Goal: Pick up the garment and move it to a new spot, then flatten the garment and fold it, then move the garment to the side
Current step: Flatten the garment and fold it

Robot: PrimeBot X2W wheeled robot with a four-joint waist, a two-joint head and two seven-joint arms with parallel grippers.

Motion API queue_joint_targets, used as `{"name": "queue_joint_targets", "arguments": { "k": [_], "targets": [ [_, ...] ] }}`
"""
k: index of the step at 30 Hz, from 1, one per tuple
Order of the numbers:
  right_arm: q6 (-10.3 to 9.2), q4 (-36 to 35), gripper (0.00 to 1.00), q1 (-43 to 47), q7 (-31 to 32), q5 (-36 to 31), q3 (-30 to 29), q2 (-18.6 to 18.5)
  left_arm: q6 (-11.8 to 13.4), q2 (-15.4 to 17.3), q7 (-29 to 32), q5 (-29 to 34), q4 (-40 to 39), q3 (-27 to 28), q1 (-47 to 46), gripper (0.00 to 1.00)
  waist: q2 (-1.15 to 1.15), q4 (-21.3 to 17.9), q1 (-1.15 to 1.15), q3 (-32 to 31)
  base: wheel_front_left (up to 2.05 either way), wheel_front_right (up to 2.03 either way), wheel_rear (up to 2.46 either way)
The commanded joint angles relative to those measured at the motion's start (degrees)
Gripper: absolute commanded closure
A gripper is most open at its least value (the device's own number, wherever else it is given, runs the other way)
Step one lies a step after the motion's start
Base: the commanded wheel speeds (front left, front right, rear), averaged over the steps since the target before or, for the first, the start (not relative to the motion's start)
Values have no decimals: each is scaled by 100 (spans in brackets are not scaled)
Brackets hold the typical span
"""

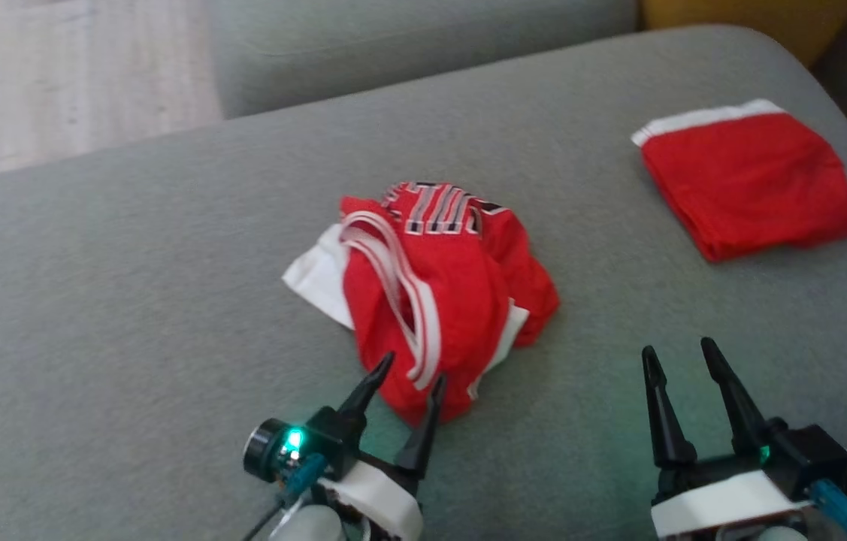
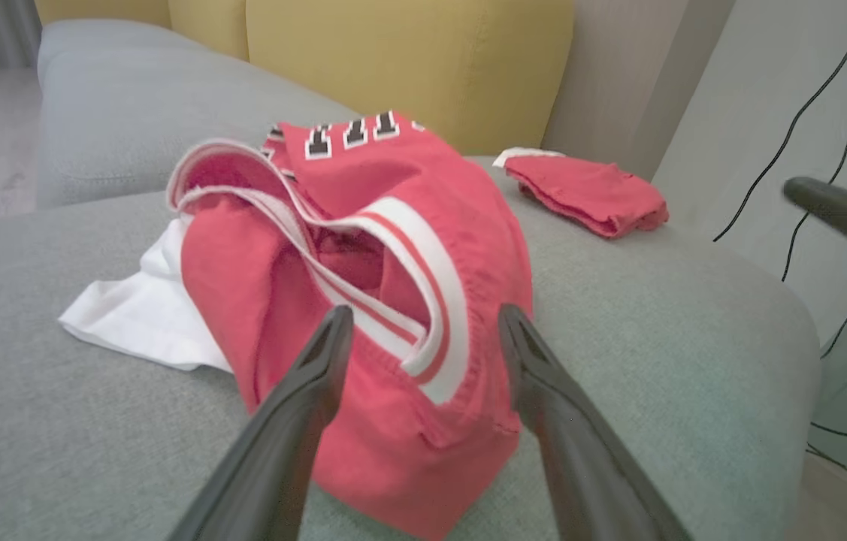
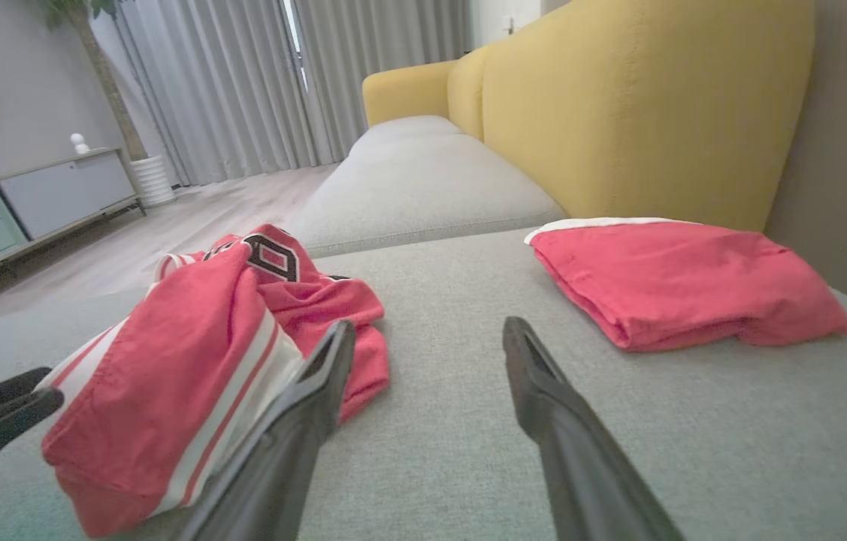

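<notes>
Red fabric with white trim: the garment (image 1: 461,293) lies crumpled in a heap near the middle of the grey sofa cushion (image 1: 130,315). Its long axis runs roughly from the far side of the head view to the near side. The far end carries black-and-white lettering (image 1: 442,210). The near end is a rounded red fold pointing toward the robot. A red-and-white striped band (image 1: 400,278) loops along the length of the heap, and a white panel (image 1: 314,282) spreads flat from under its left side. The heap is neither flattened nor folded.

The left gripper (image 1: 414,368) is spread wide, its two fingers straddling the near end of the garment. Contact with the cloth cannot be confirmed. The right gripper (image 1: 677,348) is likewise parted and holds nothing. It sits over bare cushion to the right of the garment, apart from it. A second red item (image 1: 750,184), folded with a white edge, lies well apart at the far right of the cushion.
</notes>
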Motion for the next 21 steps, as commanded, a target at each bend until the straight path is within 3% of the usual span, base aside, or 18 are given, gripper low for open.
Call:
{"name": "queue_joint_targets", "arguments": {
  "k": [1, 3, 4, 5, 14, 21],
  "targets": [
    [37, -191, 0, -223, -62, 2, 158, -51, 62, -31, -64, -49, -18, 105, -249, 0, 0, -220, -1, 168, 0, 0, 0],
    [37, -205, 0, -253, -62, 8, 155, -51, 93, -31, -79, -115, 199, 87, -357, 0, 0, -310, -1, 194, 0, 0, 0],
    [37, -209, 0, -258, -62, 10, 150, -51, 57, -31, -88, -136, 280, 58, -401, 76, 0, -347, -1, 188, 0, 0, 0],
    [37, -210, 0, -254, -62, 16, 133, -50, 10, -31, -99, -178, 314, 43, -429, 100, 0, -376, -1, 175, 0, 0, 0],
    [37, -140, 0, -216, -62, 27, 210, -56, -388, -31, -125, -577, -352, -99, -717, 100, 0, -599, -1, -169, 0, 0, 0],
    [37, -180, 0, -166, -62, 85, 309, -46, -655, -31, 60, -1204, -716, -28, -2455, 100, 0, -575, -1, -323, 0, 0, 0]
  ]
}}
